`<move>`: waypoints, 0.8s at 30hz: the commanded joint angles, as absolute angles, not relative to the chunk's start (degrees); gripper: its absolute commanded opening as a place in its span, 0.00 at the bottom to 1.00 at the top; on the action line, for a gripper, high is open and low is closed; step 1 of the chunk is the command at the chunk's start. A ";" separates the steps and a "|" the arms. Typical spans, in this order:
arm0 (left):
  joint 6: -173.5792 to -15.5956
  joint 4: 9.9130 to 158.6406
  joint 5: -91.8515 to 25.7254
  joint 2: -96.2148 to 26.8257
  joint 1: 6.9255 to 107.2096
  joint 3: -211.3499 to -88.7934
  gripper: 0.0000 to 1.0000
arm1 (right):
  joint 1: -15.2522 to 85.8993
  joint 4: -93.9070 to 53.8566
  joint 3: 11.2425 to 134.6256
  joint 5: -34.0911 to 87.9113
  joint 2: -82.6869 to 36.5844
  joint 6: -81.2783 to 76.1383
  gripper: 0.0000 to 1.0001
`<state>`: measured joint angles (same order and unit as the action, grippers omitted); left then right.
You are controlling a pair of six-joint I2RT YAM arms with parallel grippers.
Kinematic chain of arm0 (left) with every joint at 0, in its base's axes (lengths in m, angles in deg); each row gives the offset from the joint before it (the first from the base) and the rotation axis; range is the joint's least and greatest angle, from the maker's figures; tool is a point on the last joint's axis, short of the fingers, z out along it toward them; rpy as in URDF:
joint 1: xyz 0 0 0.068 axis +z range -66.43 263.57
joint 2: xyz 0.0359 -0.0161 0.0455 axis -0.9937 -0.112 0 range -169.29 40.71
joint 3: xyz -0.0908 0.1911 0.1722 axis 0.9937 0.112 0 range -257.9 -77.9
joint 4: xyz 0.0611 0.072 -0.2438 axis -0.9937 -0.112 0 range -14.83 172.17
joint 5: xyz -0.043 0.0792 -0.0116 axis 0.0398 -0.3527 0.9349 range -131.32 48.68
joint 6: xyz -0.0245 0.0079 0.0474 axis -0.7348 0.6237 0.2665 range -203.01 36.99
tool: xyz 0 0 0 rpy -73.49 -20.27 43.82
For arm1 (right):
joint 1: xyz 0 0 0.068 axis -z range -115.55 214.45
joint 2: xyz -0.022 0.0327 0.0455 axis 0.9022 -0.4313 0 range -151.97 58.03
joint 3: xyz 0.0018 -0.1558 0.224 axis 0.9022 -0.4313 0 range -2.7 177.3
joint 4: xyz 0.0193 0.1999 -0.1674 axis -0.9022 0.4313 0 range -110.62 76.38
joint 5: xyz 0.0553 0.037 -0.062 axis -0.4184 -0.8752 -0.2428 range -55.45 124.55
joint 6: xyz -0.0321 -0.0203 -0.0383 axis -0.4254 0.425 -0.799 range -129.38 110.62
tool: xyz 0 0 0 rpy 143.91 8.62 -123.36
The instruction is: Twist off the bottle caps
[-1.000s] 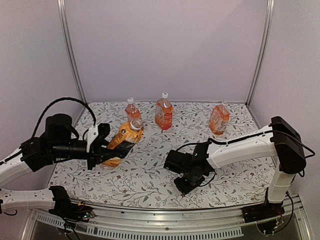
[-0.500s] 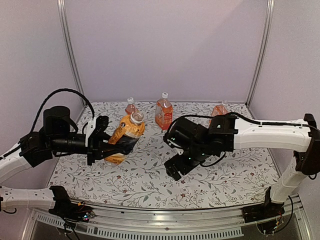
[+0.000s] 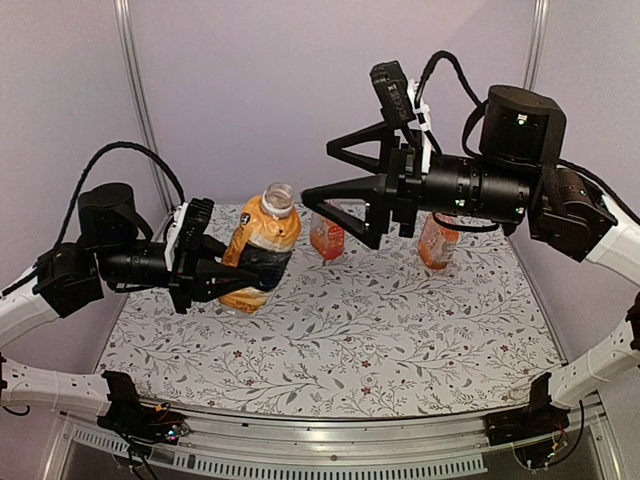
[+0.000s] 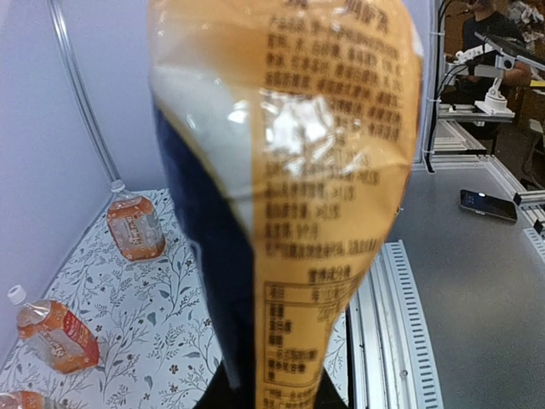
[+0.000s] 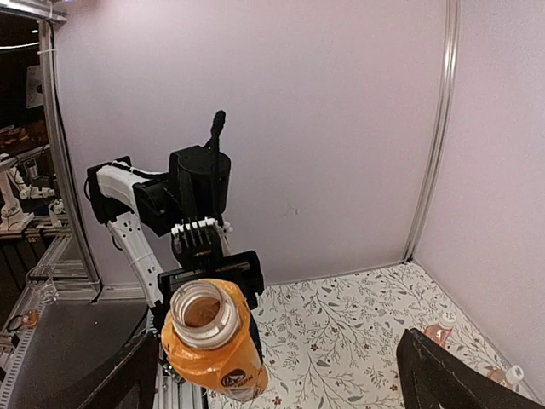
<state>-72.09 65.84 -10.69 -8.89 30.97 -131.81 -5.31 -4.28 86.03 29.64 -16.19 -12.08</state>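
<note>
Top view: left claw point(image 3: 215, 262) clamped round the black-labelled bottle point(image 3: 262, 250) at mid-body, held clear of the table point(image 3: 350, 330), leaning right; right claw point(image 3: 318, 172) spread wide, empty, raised, facing it.

Left wrist: label film point(image 4: 332, 128) glossy and wrinkled; judged slippery, thin-walled, denting under squeeze; white bottle caps point(image 4: 117, 186) sit on orange bottles point(image 4: 134, 228) on the table beyond.

Right wrist: held bottle's mouth point(image 5: 203, 308) open, no cap, liquid inside; spill risk if tipped. Caps judged small, stiff, light; pinch across the rim.
</note>
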 commanded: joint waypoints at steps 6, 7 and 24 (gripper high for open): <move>-72.30 67.67 -9.86 -10.39 29.16 -133.04 0.00 | -6.60 -8.21 93.39 17.30 -27.13 -17.64 0.92; -72.33 67.72 -9.86 -10.36 29.16 -132.97 0.00 | -6.65 -8.15 93.35 16.84 -27.44 -17.51 0.89; -72.06 68.68 -13.10 -8.46 28.90 -129.89 0.73 | -6.66 -7.24 91.03 21.47 -27.35 -12.75 0.00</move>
<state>-71.65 67.47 -10.74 -9.64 29.83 -131.88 -6.68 -8.13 92.61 14.87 -28.40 -14.60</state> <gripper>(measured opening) 0.384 0.308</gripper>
